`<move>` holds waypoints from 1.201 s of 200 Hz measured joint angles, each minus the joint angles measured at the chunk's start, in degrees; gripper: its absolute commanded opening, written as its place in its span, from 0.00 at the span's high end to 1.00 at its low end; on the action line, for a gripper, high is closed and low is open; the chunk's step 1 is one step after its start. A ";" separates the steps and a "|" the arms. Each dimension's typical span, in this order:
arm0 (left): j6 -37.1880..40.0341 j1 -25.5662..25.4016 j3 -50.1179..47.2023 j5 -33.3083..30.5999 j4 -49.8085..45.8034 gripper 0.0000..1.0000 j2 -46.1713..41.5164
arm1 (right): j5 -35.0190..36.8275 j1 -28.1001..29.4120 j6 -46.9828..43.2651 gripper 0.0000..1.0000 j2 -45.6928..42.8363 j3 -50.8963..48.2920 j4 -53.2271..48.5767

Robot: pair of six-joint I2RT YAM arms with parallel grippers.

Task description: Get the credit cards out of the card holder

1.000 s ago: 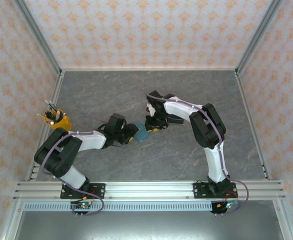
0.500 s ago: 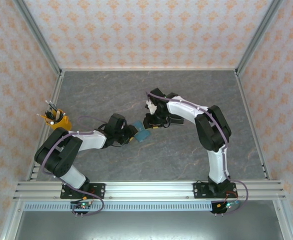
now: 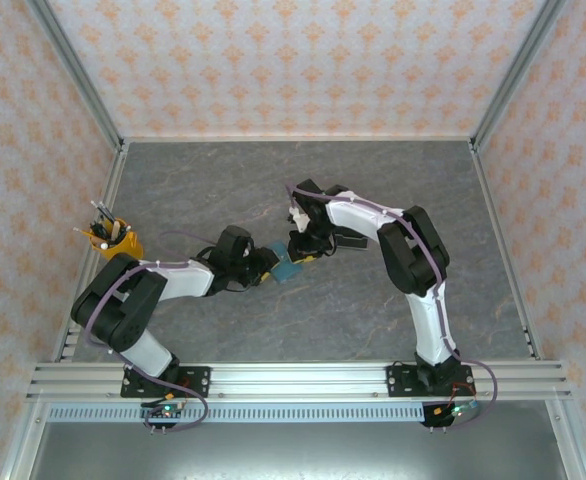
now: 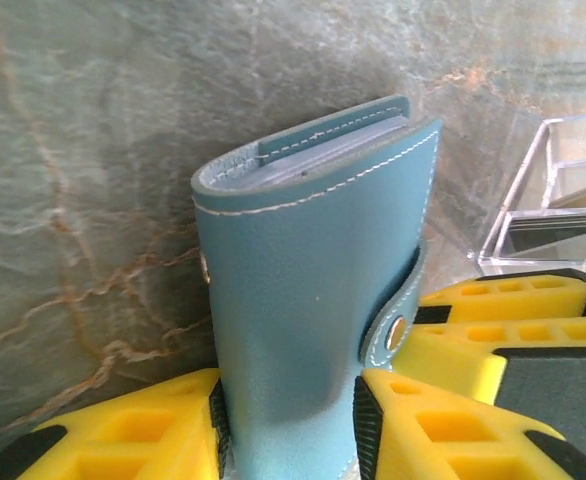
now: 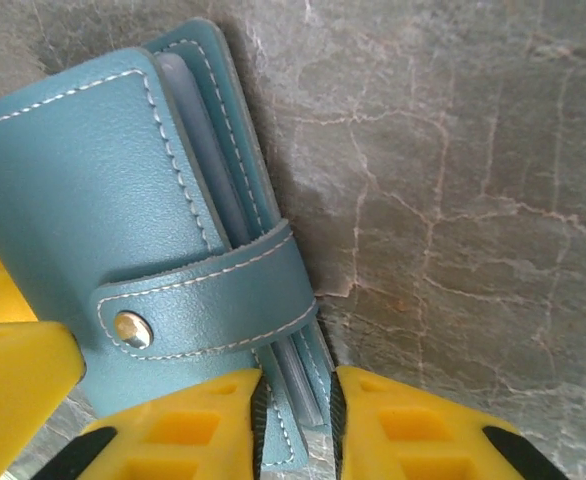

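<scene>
Robot lab test cell. Orange-patterned panel walls set in aluminium profile posts; grey marble-look tabletop; two arms bolted to a slotted aluminium rail, cabling exposed.

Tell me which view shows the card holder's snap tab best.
Right wrist view: the snap tab lies face-on across the closed card holder, stud visible. The left wrist view shows it wrapping the holder's right edge; the top view shows the holder as a small teal patch.
</scene>
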 measured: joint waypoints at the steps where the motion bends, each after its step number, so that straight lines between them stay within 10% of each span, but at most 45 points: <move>1: 0.00 0.02 0.00 0.07 0.11 0.59 0.07 | 0.04 0.00 0.00 0.74 0.00 0.02 -0.04; 45: -0.09 0.46 0.00 2.29 5.99 0.65 1.20 | 1.14 -0.07 0.04 0.74 0.00 0.11 -0.55; 114: 2.80 0.46 0.35 3.17 7.28 1.00 0.79 | 4.11 -0.04 4.55 0.64 -6.88 -6.38 3.72; 240: 11.06 0.46 1.95 5.99 3.80 1.00 -2.23 | 0.81 0.00 23.19 0.61 -16.17 -13.27 18.21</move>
